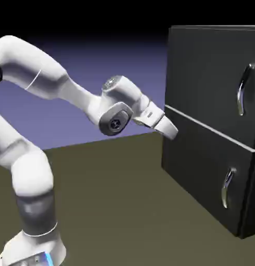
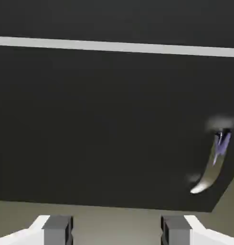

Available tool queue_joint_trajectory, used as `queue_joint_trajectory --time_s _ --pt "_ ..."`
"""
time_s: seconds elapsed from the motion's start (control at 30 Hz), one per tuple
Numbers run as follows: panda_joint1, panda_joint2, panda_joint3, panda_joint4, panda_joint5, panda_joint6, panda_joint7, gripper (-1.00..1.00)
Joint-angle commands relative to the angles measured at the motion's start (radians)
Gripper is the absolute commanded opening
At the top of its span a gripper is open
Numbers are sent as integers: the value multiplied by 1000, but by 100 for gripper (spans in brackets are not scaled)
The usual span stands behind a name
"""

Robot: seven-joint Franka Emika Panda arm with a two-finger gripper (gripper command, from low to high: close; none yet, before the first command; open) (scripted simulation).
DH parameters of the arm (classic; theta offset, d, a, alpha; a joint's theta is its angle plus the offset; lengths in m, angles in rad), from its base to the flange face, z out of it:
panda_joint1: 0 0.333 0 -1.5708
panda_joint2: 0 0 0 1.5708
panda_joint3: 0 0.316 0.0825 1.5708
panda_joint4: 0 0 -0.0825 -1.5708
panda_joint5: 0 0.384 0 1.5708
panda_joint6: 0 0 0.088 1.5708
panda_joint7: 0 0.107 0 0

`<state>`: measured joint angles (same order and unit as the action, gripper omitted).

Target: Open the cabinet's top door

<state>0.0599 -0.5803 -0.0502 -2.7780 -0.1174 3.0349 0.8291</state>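
The dark grey cabinet point(image 1: 213, 171) stands at the exterior view's right. Its top door point(image 1: 207, 78) is the taller upper panel, flush with the front, with a long curved chrome handle point(image 1: 245, 89) near its right edge. My gripper point(image 1: 173, 132) hovers by the cabinet's left front edge, level with the seam between the two panels and far from that handle. In the hand view the fingertips point(image 2: 58, 228) stand apart with nothing between them, so the gripper point(image 2: 115, 232) is open. That view shows mostly the lower panel point(image 2: 100, 124) and its smaller handle point(image 2: 212, 165). Only a strip of the top door point(image 2: 114, 19) shows above the pale seam.
The shorter lower panel point(image 1: 202, 171) carries its own small handle point(image 1: 227, 188). The olive floor stretches between my base and the cabinet. My arm's elbow and wrist point(image 1: 116, 111) reach in from the left.
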Motion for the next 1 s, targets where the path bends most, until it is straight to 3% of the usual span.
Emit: queue_joint_trajectory --time_s 0.0,0.97 --pt "18 -4 -19 12 -44 -1 33 0" --pt "532 -114 -559 356 -1305 -23 980 0"
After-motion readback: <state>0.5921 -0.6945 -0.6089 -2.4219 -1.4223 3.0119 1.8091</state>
